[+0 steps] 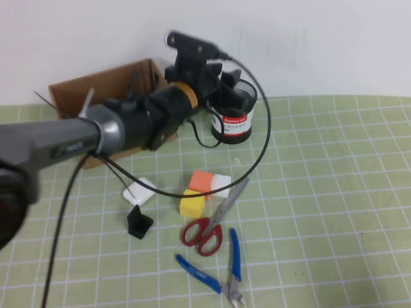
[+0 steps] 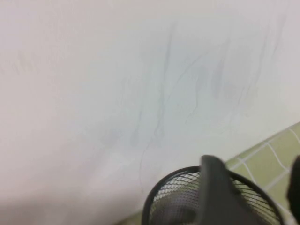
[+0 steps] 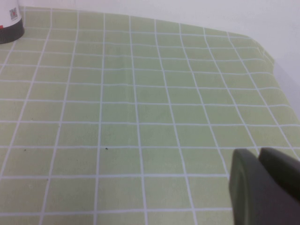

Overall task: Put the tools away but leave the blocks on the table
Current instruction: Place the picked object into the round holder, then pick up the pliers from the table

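Red-handled scissors (image 1: pixel 209 228) and blue-handled pliers (image 1: pixel 225 269) lie on the green grid table (image 1: pixel 334 192) near its front. Beside them the orange (image 1: pixel 201 181), white (image 1: pixel 221 185) and yellow (image 1: pixel 191 203) blocks sit bunched together. The screwdriver is out of view. My left gripper (image 1: pixel 221 80) reaches across to the black mesh cup (image 1: pixel 236 109) and hovers over its rim. In the left wrist view the gripper (image 2: pixel 255 187) is open above the cup (image 2: pixel 187 197), with nothing between its fingers. My right gripper (image 3: pixel 259 152) is shut, high over bare mat (image 3: pixel 117 93).
A cardboard box (image 1: pixel 70 96) stands at the back left behind the left arm. A white earbud case (image 1: pixel 140 190) and a small black angled piece (image 1: pixel 139 222) lie left of the blocks. The arm's black cable (image 1: pixel 257 160) loops over the mat beside the cup.
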